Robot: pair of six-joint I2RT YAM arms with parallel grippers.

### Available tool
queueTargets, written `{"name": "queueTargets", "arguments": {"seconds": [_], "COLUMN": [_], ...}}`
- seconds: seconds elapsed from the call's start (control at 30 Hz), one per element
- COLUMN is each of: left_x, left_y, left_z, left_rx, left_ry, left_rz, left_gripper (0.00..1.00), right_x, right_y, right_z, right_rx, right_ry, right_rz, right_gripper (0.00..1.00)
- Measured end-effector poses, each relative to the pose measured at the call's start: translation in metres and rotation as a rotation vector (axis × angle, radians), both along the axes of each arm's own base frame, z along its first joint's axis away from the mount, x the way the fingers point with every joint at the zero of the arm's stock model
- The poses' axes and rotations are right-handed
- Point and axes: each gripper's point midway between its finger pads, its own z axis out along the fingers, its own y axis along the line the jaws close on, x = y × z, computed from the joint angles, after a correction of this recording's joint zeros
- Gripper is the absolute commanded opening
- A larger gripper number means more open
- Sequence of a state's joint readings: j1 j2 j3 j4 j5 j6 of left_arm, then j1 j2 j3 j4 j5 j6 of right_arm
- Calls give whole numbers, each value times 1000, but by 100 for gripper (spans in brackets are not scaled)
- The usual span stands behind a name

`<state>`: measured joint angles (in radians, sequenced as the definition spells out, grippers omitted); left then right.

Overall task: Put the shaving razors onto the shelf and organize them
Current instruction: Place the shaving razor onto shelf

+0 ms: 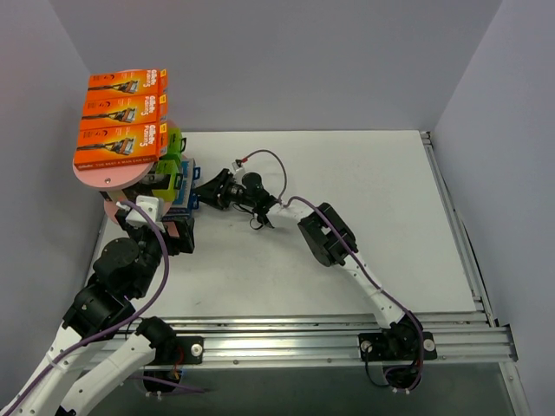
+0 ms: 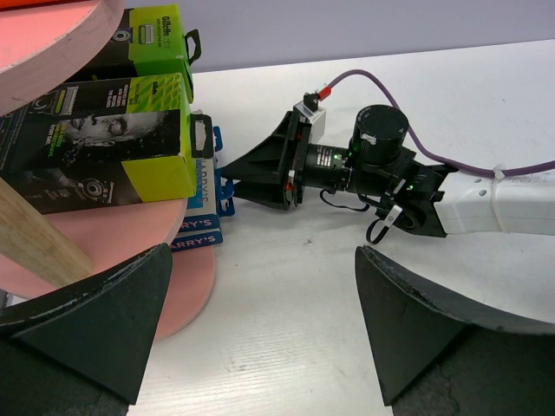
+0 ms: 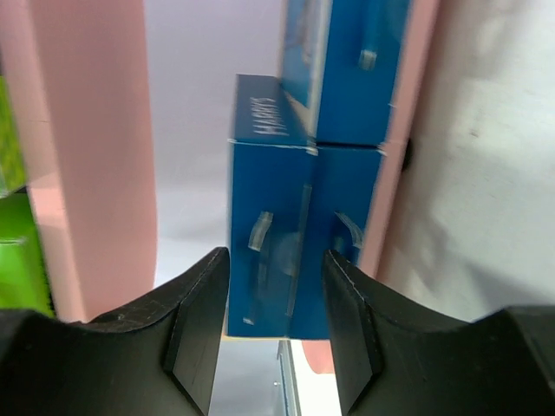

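On the shelf (image 3: 104, 156), a blue pack (image 3: 295, 217) sits at the right pincer (image 3: 277, 257).

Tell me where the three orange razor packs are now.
In the top external view, the orange razor packs lie on the pink shelf's top board, far left, above the lime green packs.

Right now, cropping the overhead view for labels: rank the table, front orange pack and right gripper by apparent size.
1. table
2. front orange pack, though it sits nearer the camera
3. right gripper
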<state>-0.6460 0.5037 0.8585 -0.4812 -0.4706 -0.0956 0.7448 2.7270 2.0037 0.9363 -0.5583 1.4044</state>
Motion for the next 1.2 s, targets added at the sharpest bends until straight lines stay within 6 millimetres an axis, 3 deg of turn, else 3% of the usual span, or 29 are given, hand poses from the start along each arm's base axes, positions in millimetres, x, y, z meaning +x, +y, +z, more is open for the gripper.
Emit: {"name": "queueTargets", "arguments": {"seconds": [0.23,0.7,0.87,1.2], "left_x": [0,1,1,1], "left_y": [0,0,-1,-1], "left_z": [0,-1,-2,-2], "left_rx": [0,3,5,5], "left_ry": [0,4,7,7], "left_rz": [0,1,1,1], "left_gripper": [96,95,95,96], "right_x": [-1,11,11,1], "right_y": [-14,-53,-53,-44], "right_z": [-22,0,3,4], "right_rx": [-25,-6,1,2], "right_ry": [28,7,1,-2], "right_rz": [-13,-60,-57,-38], "right_gripper": [43,44,35,32]}}
